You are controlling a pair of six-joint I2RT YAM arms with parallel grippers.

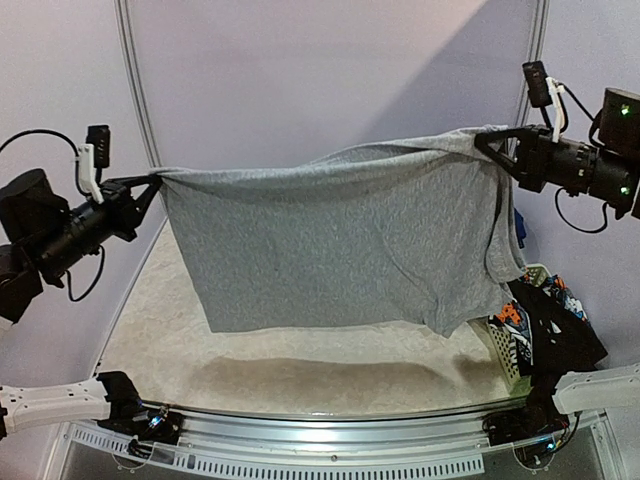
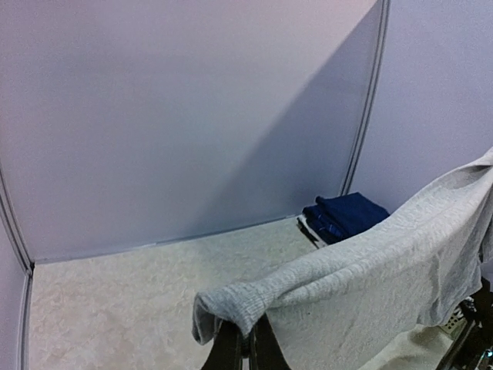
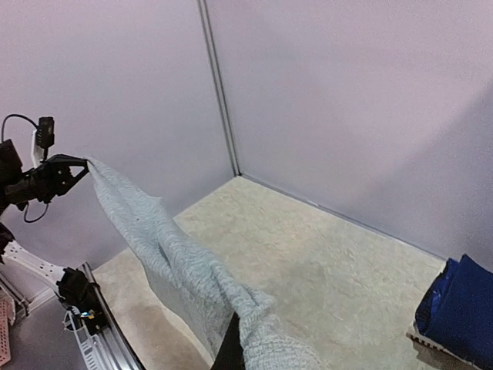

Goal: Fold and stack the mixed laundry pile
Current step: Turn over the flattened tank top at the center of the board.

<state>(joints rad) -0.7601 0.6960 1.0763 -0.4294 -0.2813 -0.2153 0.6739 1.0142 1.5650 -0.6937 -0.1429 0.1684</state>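
- Both grippers are pressed together on cloth. The left gripper (image 1: 155, 182) pinches one top corner of the shirt (image 1: 340, 245), and the right gripper (image 1: 482, 141) pinches the other.
- The shirt hangs in the air between them like a curtain, over the table (image 1: 300, 375). From the top view, the hem looks clear of the surface.
- The held edge runs left to right across the table, so the long axis is crosswise to us.
- The right end sits higher in the top view. We cannot tell whether it is raised or just farther back.
- The top edge sags a little mid-span, so the shirt is not fully taut.
- The right side is bunched: a fold hangs below the right gripper, and the lower right corner droops near the basket (image 1: 505, 355).
- The rest of the pile (image 1: 550, 320), printed and black pieces, sits in and over that basket at the near right, closest to the right arm.
- A navy stack (image 2: 344, 216) lies on the table at the far right, beyond the shirt as the left wrist sees it.
- We judge that the shirt is spread and ready to lay flat, with no fold started yet.
- The cloth hangs straight below the line between the grippers, and each arm holds one corner, so neither arm is nearer. We think both should come down together, hem first.
- The main risk is the drooping right corner snagging on the basket or the pile.
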